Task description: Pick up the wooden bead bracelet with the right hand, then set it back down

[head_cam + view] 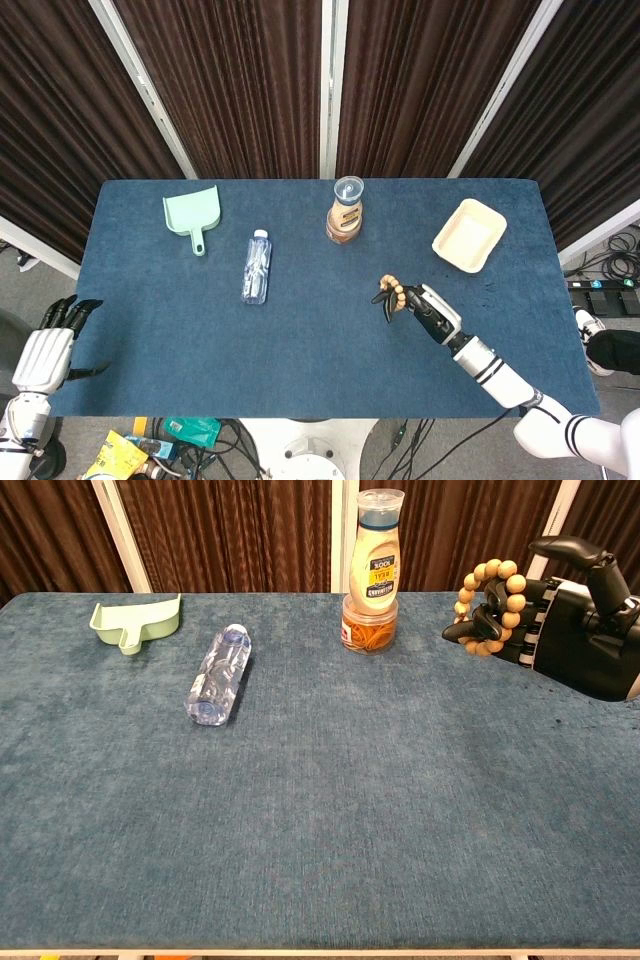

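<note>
The wooden bead bracelet (491, 606) (394, 295) is a loop of tan beads draped over the dark fingers of my right hand (560, 630) (420, 306). That hand holds it above the blue table (320, 800), right of centre, with its thumb raised away from the beads. Off the table's near left corner, my left hand (48, 352) hangs with its fingers apart and nothing in it; the chest view does not show it.
A sauce bottle on a jar of orange rubber bands (372, 570) stands at the back centre, just left of the right hand. A clear water bottle (218, 674) lies left of centre. A green dustpan (135, 620) is at back left, a beige tray (469, 234) at back right.
</note>
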Robot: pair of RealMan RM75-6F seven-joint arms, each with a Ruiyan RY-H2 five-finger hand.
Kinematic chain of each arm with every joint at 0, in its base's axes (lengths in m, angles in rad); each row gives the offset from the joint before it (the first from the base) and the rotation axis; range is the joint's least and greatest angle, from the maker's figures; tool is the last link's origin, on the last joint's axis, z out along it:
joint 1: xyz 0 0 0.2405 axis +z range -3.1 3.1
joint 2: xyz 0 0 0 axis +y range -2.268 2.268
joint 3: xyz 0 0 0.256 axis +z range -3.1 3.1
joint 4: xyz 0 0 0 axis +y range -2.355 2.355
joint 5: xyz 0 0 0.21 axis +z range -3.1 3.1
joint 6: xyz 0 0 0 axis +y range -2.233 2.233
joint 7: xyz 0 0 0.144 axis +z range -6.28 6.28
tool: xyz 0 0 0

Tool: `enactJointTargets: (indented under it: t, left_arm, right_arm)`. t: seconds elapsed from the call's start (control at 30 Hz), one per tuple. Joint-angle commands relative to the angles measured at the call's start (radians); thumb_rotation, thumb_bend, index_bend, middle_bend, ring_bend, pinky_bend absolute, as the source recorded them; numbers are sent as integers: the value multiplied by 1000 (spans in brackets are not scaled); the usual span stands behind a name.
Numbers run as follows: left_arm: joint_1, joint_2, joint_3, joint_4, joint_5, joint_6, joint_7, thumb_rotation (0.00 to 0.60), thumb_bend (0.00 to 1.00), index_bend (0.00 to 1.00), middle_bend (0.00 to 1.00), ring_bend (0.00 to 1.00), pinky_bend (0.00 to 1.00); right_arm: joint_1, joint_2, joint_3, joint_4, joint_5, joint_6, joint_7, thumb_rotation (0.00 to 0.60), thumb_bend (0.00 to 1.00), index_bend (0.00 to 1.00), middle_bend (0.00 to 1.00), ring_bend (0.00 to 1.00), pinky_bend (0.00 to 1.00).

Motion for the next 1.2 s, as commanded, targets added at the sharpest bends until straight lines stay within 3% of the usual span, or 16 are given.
enactJointTargets:
  t: [0.03, 0.17, 0.37, 0.6, 0.77, 1.07, 1.2]
  left_arm:
    - [0, 0, 1, 1, 0, 0, 0, 600, 0, 145, 126, 0, 0]
    - [0, 0, 0, 1, 0, 0, -3, 600, 0, 144, 126, 0, 0]
    - [1, -2, -1, 4, 0, 2, -7, 600, 0, 144, 126, 0, 0]
    - [2, -5, -2, 9, 2, 6, -11, 600, 0, 141, 126, 0, 0]
    - [2, -6, -2, 10, 6, 8, -14, 600, 0, 140, 126, 0, 0]
    - [2, -13, -2, 18, 9, 12, -22, 600, 0, 140, 126, 0, 0]
    - [2, -14, -2, 19, 12, 14, -23, 600, 0, 140, 126, 0, 0]
  right_arm:
    - [-1, -1, 2, -1, 2, 0, 4, 192, 435, 592, 620, 308, 16]
    - [1, -1, 4, -1, 1, -1, 2, 198, 479, 592, 620, 308, 17]
    - [0, -1, 5, -5, 0, -2, -3, 200, 642, 592, 620, 308, 16]
    - [-3, 3, 4, -11, -3, 0, -26, 205, 659, 593, 620, 308, 17]
    - [-4, 8, 5, -17, -5, 3, -42, 257, 725, 593, 620, 308, 16]
    - [-9, 24, 3, -31, -10, 10, -75, 316, 980, 595, 619, 307, 17]
    - [-10, 29, 1, -35, -12, 11, -82, 356, 1000, 599, 619, 307, 17]
